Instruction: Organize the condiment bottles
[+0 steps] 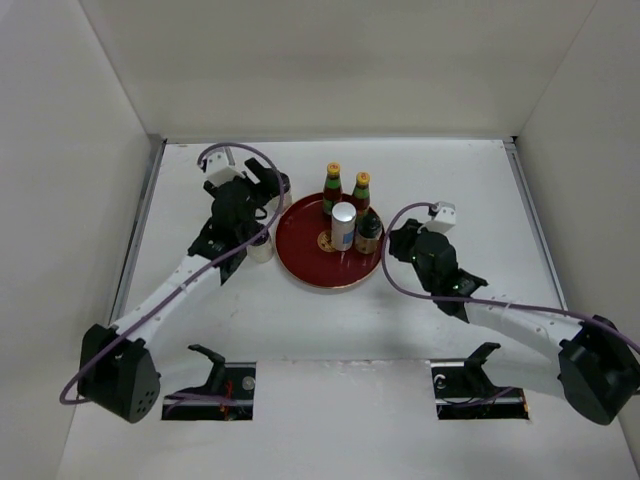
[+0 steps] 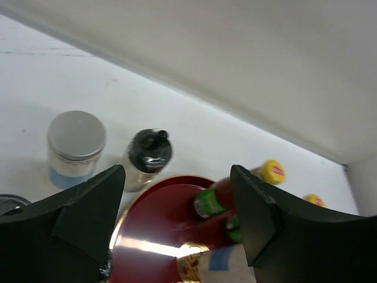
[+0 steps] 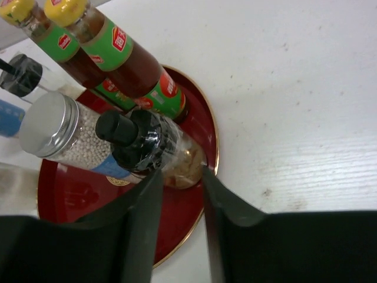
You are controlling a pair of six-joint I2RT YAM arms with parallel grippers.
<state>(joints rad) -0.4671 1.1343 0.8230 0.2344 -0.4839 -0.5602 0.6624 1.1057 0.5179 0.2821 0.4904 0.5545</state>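
Top external view shows you the round red tray (image 1: 320, 268) mid-table carrying four of the condiment bottles. Two slim sauce bottles (image 1: 332, 188) with yellow caps stand at the back, with a silver-topped white cylinder (image 1: 343, 226) and a dark-lidded jar (image 1: 368, 233) in front. Your right gripper (image 3: 181, 171) has its fingers set narrow, tips beside that jar; you cannot tell whether they press on it. Your left gripper (image 2: 177, 171) is spread wide by the tray's left edge, holding nothing. Beyond it, off the tray, a silver-lidded jar (image 2: 75, 144) and a black-capped jar (image 2: 149, 154) stand near each other.
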